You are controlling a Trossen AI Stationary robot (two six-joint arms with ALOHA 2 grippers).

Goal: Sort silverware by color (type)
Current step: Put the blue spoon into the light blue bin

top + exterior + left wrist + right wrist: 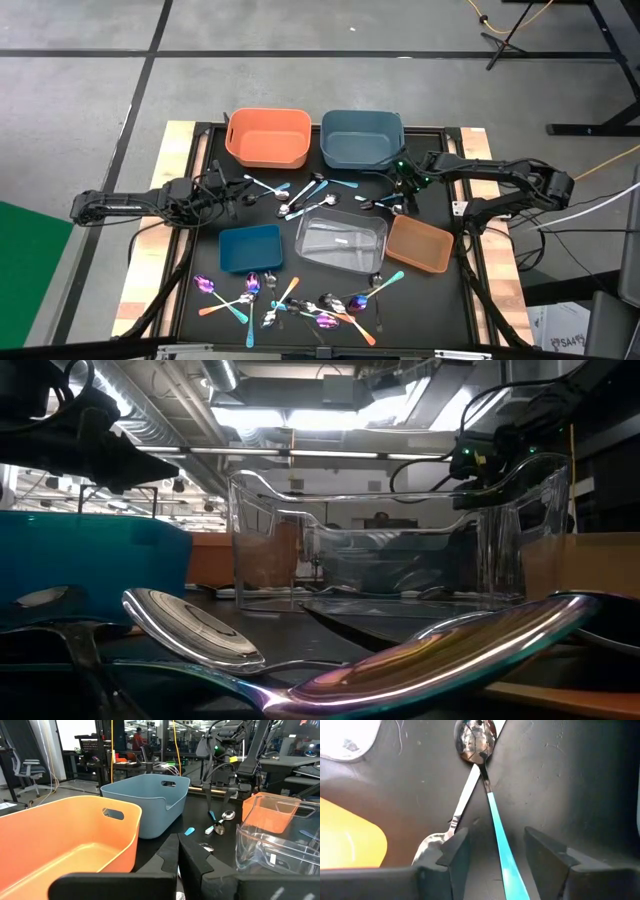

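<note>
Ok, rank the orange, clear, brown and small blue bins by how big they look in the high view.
1. Orange bin
2. Clear bin
3. Small blue bin and brown bin: they look about alike, so no ranking between them.

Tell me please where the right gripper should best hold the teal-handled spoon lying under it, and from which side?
Grip the teal-handled spoon on its straight teal handle, coming down from above. The open right gripper already straddles it there. Near the bowl, a white-handled spoon crosses it, so stay on the teal part.
</note>
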